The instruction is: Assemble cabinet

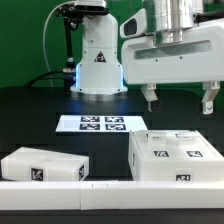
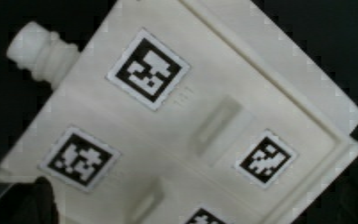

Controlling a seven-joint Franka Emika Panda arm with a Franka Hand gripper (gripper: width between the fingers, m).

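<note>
The large white cabinet box [image 1: 175,155] lies on the black table at the exterior view's right, with several black-and-white tags on its top face. My gripper [image 1: 179,105] hangs above it, clear of it, with its two fingers wide apart and nothing between them. A smaller white cabinet block [image 1: 45,165] with two tags lies at the exterior view's left. In the wrist view the box's tagged top [image 2: 176,120] fills the picture, with a short round peg [image 2: 39,45] at one corner. A fingertip of mine shows there at the bottom left.
The marker board [image 1: 100,123] lies flat on the table behind the parts. The white robot base [image 1: 98,60] with its blue light stands further back. A long white rail [image 1: 70,184] runs along the front edge.
</note>
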